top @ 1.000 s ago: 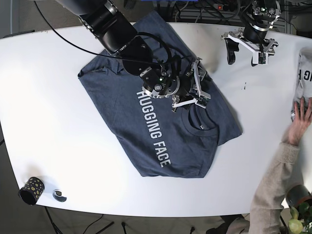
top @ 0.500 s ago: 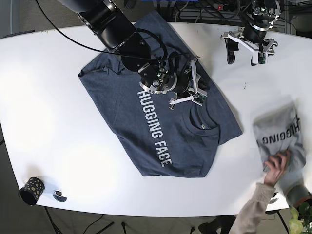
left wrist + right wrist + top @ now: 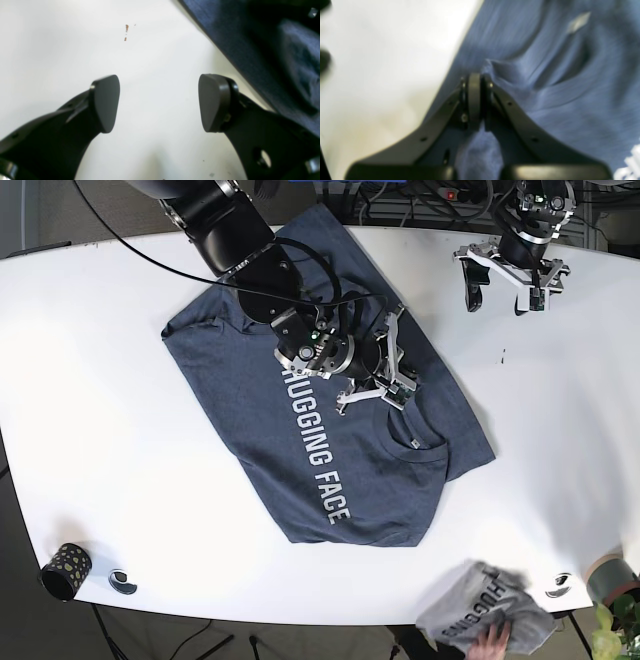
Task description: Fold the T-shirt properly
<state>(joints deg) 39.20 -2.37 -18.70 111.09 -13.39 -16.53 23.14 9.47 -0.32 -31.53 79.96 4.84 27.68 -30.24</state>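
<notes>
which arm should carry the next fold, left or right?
Right. The right gripper is already shut on the navy T-shirt near its collar. The left gripper hangs open over bare table, away from the cloth.

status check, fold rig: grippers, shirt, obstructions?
Right gripper shut on navy T-shirt. Left gripper open over bare table. Shirt mostly spread, not folded. Grey shirt at near edge, well apart.
</notes>
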